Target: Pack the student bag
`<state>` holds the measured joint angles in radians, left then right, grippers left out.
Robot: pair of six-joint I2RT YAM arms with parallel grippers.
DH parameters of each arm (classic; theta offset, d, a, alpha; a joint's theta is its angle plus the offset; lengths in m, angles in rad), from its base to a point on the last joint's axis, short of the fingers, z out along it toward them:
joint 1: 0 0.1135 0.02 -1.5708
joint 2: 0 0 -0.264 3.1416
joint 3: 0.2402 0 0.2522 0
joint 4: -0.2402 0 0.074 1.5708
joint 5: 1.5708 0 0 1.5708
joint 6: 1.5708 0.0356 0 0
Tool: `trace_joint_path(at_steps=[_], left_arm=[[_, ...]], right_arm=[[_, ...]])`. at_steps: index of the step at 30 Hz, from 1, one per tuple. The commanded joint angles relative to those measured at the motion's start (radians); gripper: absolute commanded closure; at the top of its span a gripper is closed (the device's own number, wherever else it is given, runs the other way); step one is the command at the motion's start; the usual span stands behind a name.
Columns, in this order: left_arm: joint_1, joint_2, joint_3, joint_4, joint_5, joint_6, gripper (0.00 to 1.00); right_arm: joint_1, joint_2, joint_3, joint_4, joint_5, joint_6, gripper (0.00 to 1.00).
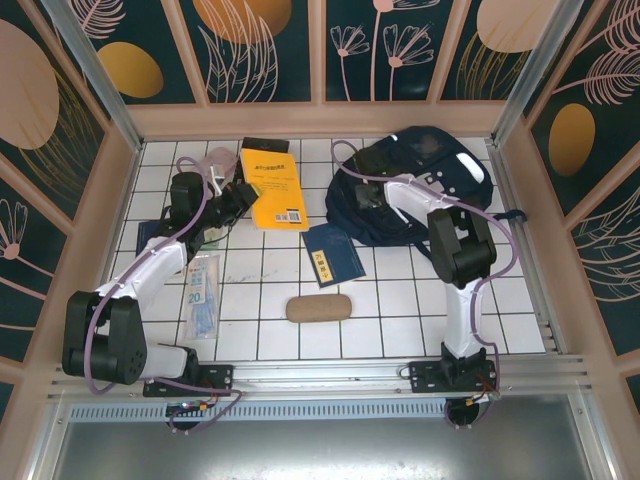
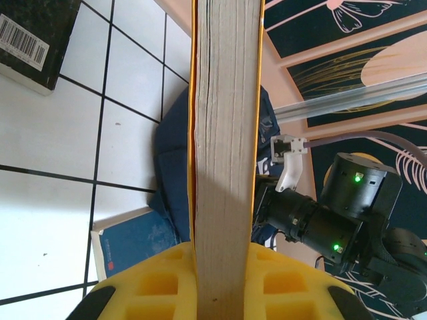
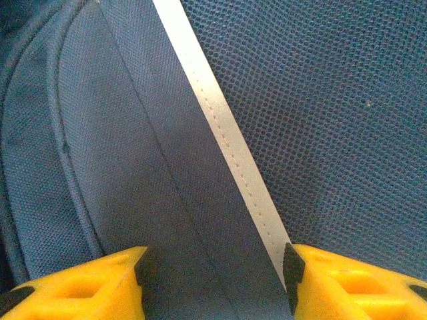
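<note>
Now, at the back right of the table (image 1: 400, 320): bag (image 1: 440, 180), slumped flat, navy with a white stripe (image 3: 227, 147). Poised over its left edge, right gripper (image 1: 362, 190), jaws standing well apart, mesh and plain fabric showing between the yellow fingers (image 3: 87, 280) (nothing pinched, so far as can be seen). Across the tiles to the left, left gripper (image 1: 235, 198), clamped narrow on a yellow book (image 1: 278, 190), held edge-on with the page block running up between the pads. Just beside the bag's near-left corner, a navy booklet (image 1: 332, 253), flat. Nearer the arms, mid-table, a brown pouch (image 1: 318, 307), well apart from the bag. Beside the left arm, a clear packet (image 1: 203, 295). Flat on the tiles near the left wrist, a black book (image 2: 30, 40) with a barcode.
</note>
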<state>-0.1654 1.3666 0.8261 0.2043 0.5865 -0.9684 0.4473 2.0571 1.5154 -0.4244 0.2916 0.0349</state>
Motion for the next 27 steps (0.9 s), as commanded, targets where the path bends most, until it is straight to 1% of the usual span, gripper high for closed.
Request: trace_joint_path(at_steps=[1, 2, 8, 15, 21, 24, 27], left_arm=[[0.001, -0.003, 0.024, 0.063, 0.034, 0.03, 1.0], [0.001, -0.001, 0.024, 0.063, 0.035, 0.03, 1.0], [0.001, 0.011, 0.023, 0.07, 0.035, 0.025, 1.0], [0.001, 0.02, 0.018, 0.08, 0.041, 0.018, 1.0], [0.001, 0.014, 0.011, 0.076, 0.036, 0.023, 1.0], [0.001, 0.023, 0.009, 0.082, 0.04, 0.021, 1.0], [0.001, 0.03, 0.01, 0.089, 0.046, 0.015, 1.0]], right_arm=[[0.027, -0.012, -0.086, -0.015, 0.051, -0.03, 0.42], [0.032, -0.032, -0.102, -0.002, 0.025, -0.037, 0.41], [0.068, -0.096, -0.127, -0.001, -0.006, -0.053, 0.41], [0.076, -0.103, -0.127, -0.014, -0.053, -0.051, 0.41], [0.088, -0.142, -0.143, -0.016, -0.107, -0.048, 0.4], [0.084, -0.105, -0.137, -0.036, -0.081, -0.054, 0.4], [0.065, -0.043, -0.105, -0.079, -0.004, -0.009, 0.4]])
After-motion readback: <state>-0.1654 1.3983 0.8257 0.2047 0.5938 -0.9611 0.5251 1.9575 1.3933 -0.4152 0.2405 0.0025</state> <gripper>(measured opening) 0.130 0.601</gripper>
